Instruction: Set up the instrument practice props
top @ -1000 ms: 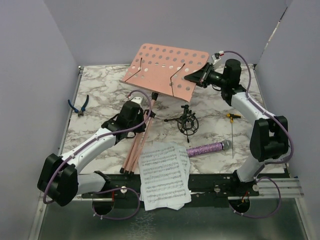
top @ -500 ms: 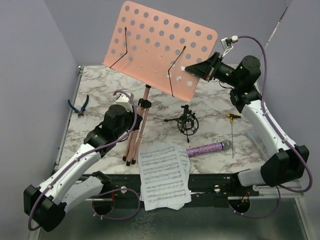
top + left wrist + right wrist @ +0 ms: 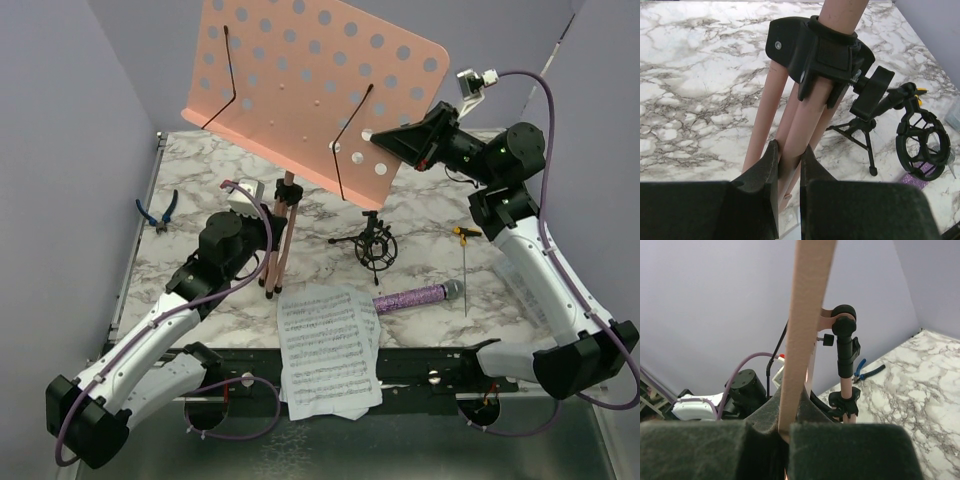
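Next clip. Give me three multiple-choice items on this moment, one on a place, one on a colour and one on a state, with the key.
1. Where do the sheet-music pages lie on the table?
A. At its near edge, between the two arms' bases
B. In its far left corner
C. In its far right corner

2. What colour are the handles of the pliers?
A. Red
B. Green
C. Blue

3. What is the left gripper doing?
A. Hanging open over bare marble
B. Shut on a leg of the music stand
C. Lying open, flat on the marble

Key:
1 A, the top view shows the pages overhanging the near edge.
2 C, blue handles show by the left edge.
3 B, the left wrist view shows it clamped on one pink leg.
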Controlling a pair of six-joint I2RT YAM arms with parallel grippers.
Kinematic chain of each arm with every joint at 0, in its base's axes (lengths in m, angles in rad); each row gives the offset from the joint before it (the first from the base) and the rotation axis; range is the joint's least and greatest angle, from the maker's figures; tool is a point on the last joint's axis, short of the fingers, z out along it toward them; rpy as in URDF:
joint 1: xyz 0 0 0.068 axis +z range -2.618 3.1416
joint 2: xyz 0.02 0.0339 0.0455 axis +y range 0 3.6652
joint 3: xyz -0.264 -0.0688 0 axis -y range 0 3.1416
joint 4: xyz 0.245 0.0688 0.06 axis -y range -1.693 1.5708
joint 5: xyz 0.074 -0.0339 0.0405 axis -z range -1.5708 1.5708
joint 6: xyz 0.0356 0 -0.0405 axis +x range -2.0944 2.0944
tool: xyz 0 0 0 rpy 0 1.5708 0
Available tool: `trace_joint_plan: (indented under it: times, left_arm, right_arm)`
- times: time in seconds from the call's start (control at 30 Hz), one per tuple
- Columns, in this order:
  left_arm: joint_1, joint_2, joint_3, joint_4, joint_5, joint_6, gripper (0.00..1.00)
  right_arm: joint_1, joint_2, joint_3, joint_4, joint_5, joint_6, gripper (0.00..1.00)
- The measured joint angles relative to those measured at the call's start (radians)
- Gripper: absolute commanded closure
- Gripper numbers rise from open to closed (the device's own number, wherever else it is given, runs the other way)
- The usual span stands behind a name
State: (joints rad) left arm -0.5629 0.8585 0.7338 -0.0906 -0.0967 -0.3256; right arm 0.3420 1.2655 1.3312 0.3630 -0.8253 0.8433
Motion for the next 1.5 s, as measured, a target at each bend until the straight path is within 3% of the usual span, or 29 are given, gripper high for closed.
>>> trace_joint_plan:
  times: [0.47, 0.67, 0.97, 1.23, 1.5]
  left_arm:
    - [0.025, 0.110, -0.029, 0.260, -0.001, 0.051, 1.00]
    - [0.024, 0.120, -0.046, 0.304, 0.002, 0.051, 1.00]
    - [0.024, 0.118, -0.062, 0.336, 0.001, 0.051, 1.00]
    - [0.024, 0.118, -0.062, 0.336, 0.003, 0.058, 1.00]
    - [0.025, 0.118, -0.062, 0.337, 0.009, 0.053, 1.00]
  right_arm:
    - [0.156, -0.050, 0.030, -0.060, 0.096, -0.206, 0.99]
    - [0.217, -0.085, 0.050, -0.154, 0.118, -0.341, 0.99]
    - [0.240, -0.087, 0.090, -0.246, 0.178, -0.411, 0.99]
    - [0.251, -0.090, 0.091, -0.257, 0.211, -0.401, 0.77]
    - [0.267, -0.103, 0.091, -0.260, 0.201, -0.357, 0.67]
